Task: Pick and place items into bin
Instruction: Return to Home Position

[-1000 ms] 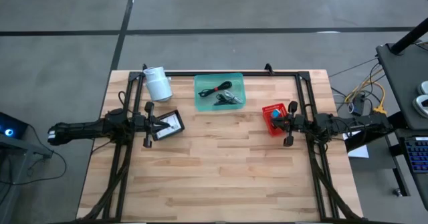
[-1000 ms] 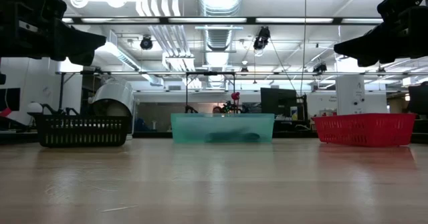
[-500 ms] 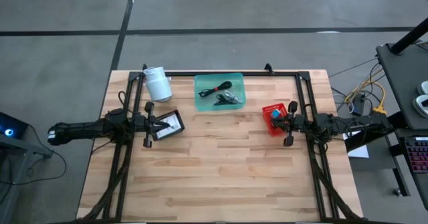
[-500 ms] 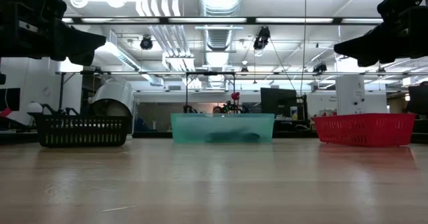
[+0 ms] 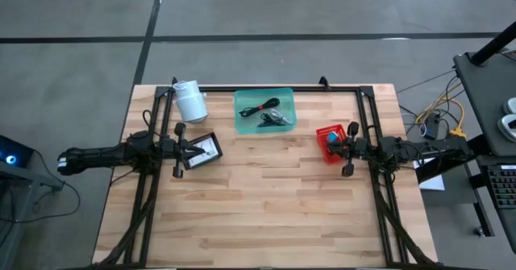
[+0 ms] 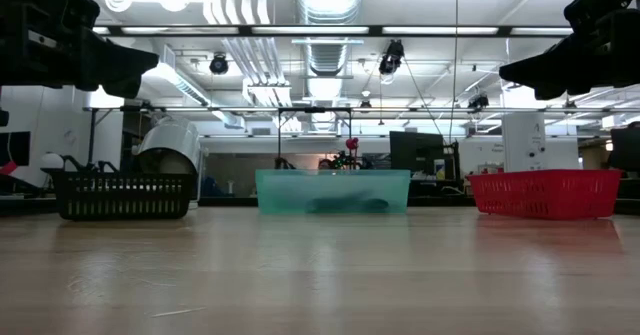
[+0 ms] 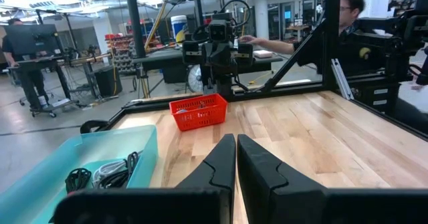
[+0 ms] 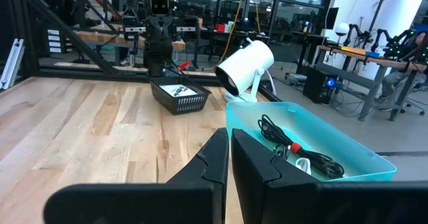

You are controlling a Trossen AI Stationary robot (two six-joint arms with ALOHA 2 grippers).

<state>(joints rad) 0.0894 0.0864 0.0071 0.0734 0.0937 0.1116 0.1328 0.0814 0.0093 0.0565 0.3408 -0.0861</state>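
Observation:
A teal bin [image 5: 264, 111] sits at the table's far middle and holds black and white cables, one tied with a red band. A black basket [image 5: 201, 151] on the left holds flat white packets [image 8: 177, 89]. On the right, a red basket [image 5: 329, 143] contains a tiny blue cube [image 5: 330, 137]. My left gripper [image 7: 236, 158] is shut and hovers level at the black basket's left side, pointing right. My right gripper [image 8: 228, 154] is shut and hovers by the red basket, pointing left. Neither touches anything.
A white lamp with a cylindrical head stands at the far left corner, beside the teal bin. A black frame [image 5: 266, 88] runs along the far edge and both sides. Bare wood [image 5: 266, 205] fills the near half. People [image 7: 348, 10] stand in the room beyond the table.

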